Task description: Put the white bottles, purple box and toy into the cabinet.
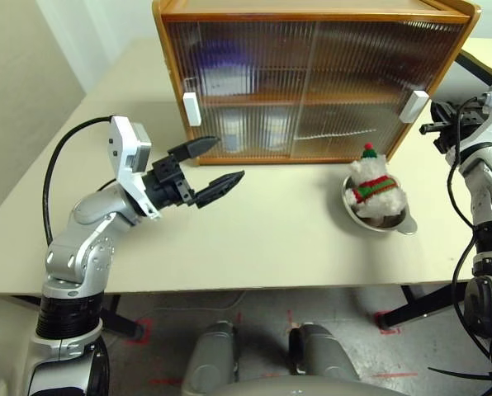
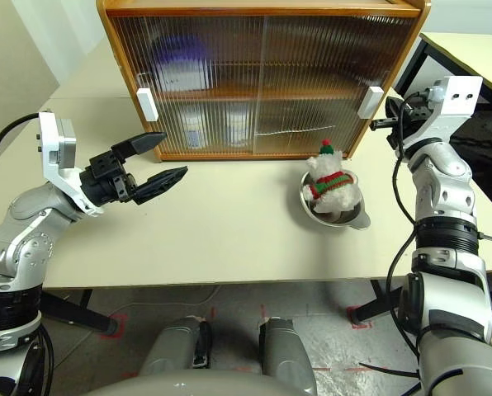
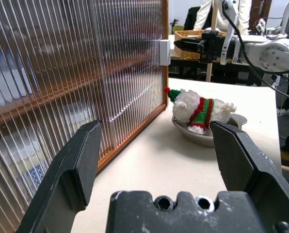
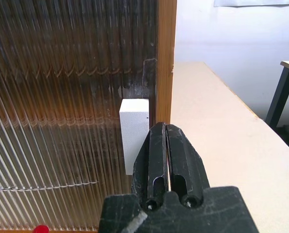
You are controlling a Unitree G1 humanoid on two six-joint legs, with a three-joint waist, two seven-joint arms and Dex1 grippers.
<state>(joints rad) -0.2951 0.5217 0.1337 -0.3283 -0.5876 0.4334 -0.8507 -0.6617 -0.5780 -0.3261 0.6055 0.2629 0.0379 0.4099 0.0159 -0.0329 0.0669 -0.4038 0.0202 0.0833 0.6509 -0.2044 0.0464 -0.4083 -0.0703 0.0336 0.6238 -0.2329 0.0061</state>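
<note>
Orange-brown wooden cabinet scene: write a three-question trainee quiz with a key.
1. True or false: the fluffy white plush snowman toy lies in the shallow metal bowl.
2. Which gripper is shut: A) left gripper B) right gripper?
3. Fill in: the ribbed translucent sliding doors of the orange-brown wooden cabinet are both ____.

Key
1. True. It rests in the bowl on the beige table, in front of the cabinet's right end.
2. B. Its black fingers are pressed together beside the white rectangular handle of the right door; the left gripper is open.
3. Closed. Pale shapes show blurred behind them.
</note>
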